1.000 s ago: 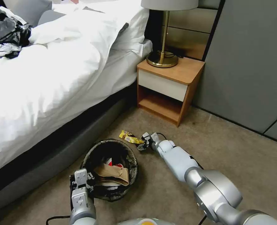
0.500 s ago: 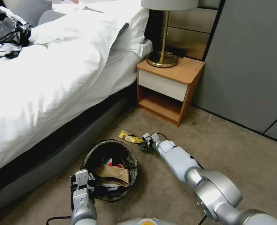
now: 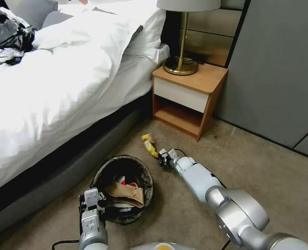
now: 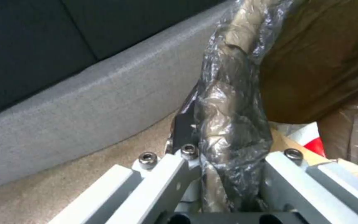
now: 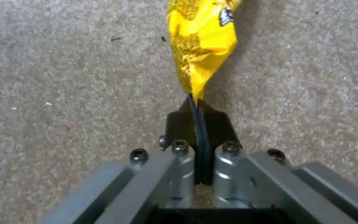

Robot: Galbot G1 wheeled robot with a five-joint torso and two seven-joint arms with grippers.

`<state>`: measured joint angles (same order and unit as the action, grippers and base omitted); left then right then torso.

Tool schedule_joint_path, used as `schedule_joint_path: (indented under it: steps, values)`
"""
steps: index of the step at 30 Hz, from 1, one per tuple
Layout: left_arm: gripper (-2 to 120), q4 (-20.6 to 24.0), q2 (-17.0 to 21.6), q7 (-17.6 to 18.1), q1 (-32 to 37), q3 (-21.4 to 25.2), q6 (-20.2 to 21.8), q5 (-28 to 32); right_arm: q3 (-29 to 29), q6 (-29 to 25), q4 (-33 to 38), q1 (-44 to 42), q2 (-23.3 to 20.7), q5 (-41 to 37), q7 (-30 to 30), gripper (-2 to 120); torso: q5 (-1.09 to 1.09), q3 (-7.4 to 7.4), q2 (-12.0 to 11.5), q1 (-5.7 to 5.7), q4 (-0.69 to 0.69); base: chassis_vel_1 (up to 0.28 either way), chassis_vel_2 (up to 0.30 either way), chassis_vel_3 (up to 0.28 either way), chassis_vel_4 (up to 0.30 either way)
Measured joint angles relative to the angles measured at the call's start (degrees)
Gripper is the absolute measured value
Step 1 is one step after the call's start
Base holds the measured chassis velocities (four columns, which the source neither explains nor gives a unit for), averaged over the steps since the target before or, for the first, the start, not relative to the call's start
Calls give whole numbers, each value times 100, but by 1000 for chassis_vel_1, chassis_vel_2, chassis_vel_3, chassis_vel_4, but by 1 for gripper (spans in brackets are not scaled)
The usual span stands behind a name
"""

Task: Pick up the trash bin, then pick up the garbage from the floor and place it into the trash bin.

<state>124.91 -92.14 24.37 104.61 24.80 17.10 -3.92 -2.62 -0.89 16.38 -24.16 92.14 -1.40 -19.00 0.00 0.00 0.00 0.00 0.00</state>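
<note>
The trash bin (image 3: 99,176), lined with a dark bag, sits low by the bed, with tan paper (image 3: 124,193) and a red-and-white cup (image 3: 125,180) inside. My left gripper (image 3: 91,200) is shut on its near rim. In the left wrist view the bag-covered rim (image 4: 228,124) is clamped between that gripper's (image 4: 212,149) fingers. Beyond the bin, my right gripper (image 3: 162,158) is shut on one end of the yellow snack wrapper (image 3: 148,143), a piece of garbage. In the right wrist view the wrapper (image 5: 199,40) sticks out from the closed tips of the right gripper (image 5: 196,104) above the carpet.
A bed with white bedding (image 3: 56,86) and a dark base runs along the left. A wooden nightstand (image 3: 187,100) with a brass lamp (image 3: 180,66) stands behind the wrapper. Grey wall panels (image 3: 279,69) close the right side. Open carpet (image 3: 265,173) lies at right.
The right gripper has closed on the yellow wrapper and tipped it up. The wrapper, which lay flat beside the bin, now stands up off the carpet. Left gripper and bin are still.
</note>
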Motion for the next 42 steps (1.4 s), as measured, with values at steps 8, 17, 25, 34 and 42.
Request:
schedule_joint_path:
  steps: [8, 17, 25, 34, 42]
  values:
    - [0, -2, 0, -2, -3, 0, 0, 2, 0, -50, 1, 9, 0, 23, -2, 0, 0, 0, 0, 0, 0, 0, 0, 0, 0]
    - [0, -20, 1, -3, -28, 12, 3, 45, 6, -369, 192, -159, -1, 65, 144, 0, 0, 0, 0, 0, 0, 0, 0, 0, 0]
    - [0, -69, 276, 2, -294, 169, 163, 479, 55, -1210, 908, -728, -1, 79, 656, 0, -2, 0, 0, 0, 0, 0, 0, 0, 0]
    - [0, -218, 540, 42, -657, 211, 320, 832, 201, -1956, 3311, -1873, 0, 322, 1100, 0, 1, 0, 0, 0, 1, 0, 0, 0, 0]
    - [0, -433, 627, 79, -852, 126, 334, 902, 137, -2039, 6114, -2957, -558, 230, 1073, 0, 0, -1, 0, 0, -3, 0, 0, 0, 0]
